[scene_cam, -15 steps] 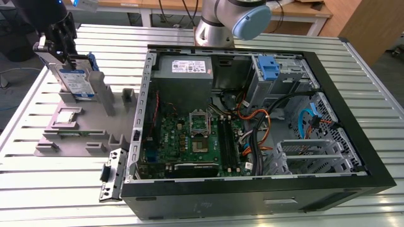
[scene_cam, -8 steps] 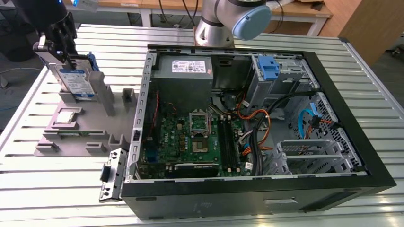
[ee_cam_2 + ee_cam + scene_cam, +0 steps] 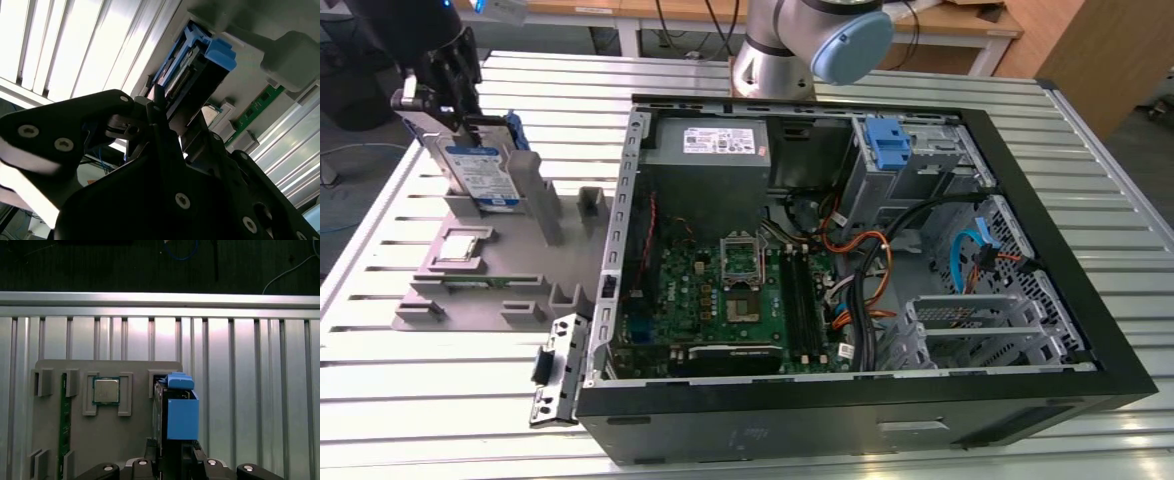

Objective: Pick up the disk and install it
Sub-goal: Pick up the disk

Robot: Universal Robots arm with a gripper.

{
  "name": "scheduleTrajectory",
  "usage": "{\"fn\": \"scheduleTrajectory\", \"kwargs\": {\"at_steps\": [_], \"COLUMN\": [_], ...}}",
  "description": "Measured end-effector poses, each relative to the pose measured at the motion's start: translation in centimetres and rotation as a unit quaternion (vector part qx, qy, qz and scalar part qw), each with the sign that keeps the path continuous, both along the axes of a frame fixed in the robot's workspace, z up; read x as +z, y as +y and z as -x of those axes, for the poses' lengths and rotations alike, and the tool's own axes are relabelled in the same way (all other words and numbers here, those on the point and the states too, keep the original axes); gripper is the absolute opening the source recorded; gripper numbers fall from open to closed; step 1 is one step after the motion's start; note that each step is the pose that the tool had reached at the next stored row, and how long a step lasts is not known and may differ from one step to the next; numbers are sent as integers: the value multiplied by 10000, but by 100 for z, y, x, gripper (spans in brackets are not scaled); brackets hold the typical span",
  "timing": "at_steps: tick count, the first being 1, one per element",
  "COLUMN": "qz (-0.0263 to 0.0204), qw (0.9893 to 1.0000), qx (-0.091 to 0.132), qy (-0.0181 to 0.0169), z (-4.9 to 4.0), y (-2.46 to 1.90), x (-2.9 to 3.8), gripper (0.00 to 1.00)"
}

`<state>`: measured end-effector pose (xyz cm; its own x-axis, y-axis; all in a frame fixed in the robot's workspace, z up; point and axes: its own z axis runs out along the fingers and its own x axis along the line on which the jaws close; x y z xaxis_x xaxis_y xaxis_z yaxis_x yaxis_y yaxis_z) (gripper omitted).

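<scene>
Where the flat silver, blue-framed disk with its white-and-blue label point(image 3: 483, 172) stands: upright on edge in a slot of the grey plastic fixture point(image 3: 500, 255), to the exterior view's left of the open black computer case point(image 3: 854, 395).
Gripper: the black gripper point(image 3: 447, 118) sits at the disk's top edge.
Grip: partly closed.
Fixture neighbours: square silver processor point(image 3: 106, 391), green memory strip point(image 3: 63, 415).

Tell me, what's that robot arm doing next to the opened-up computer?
The robot arm's hand is down at the top of the disk, a silver drive in a blue frame. The disk stands on edge in a grey holder on the metal table, to the exterior view's left of the open computer case. The disk is not in the computer yet. A chip also sits in the holder.
</scene>
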<state>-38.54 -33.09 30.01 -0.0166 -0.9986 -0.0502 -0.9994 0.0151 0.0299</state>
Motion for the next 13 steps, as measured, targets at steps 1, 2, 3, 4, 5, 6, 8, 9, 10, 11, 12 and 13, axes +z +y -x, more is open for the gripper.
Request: {"fn": "scheduleTrajectory", "kwargs": {"at_steps": [1, 2, 3, 4, 5, 6, 8, 9, 10, 11, 12, 13], "qz": [0, 1, 1, 0, 0, 0, 0, 0, 0, 0, 0, 0], "qw": [10000, 10000, 10000, 10000, 10000, 10000, 10000, 10000, 10000, 10000, 10000, 10000], "qx": [0, 0, 0, 0, 0, 0, 0, 0, 0, 0, 0, 0], "qy": [0, 1, 1, 1, 0, 0, 0, 0, 0, 0, 0, 0], "z": [0, 0, 0, 0, 0, 0, 0, 0, 0, 0, 0, 0], "y": [0, -1, -1, -1, -1, -1, -1, -1, -1, -2, -2, -2], "x": [0, 1, 1, 1, 0, 0, 0, 0, 0, 0, 0, 0], "gripper": [36, 35, 35, 35, 35, 35, 35, 35, 35, 35, 35, 35]}}
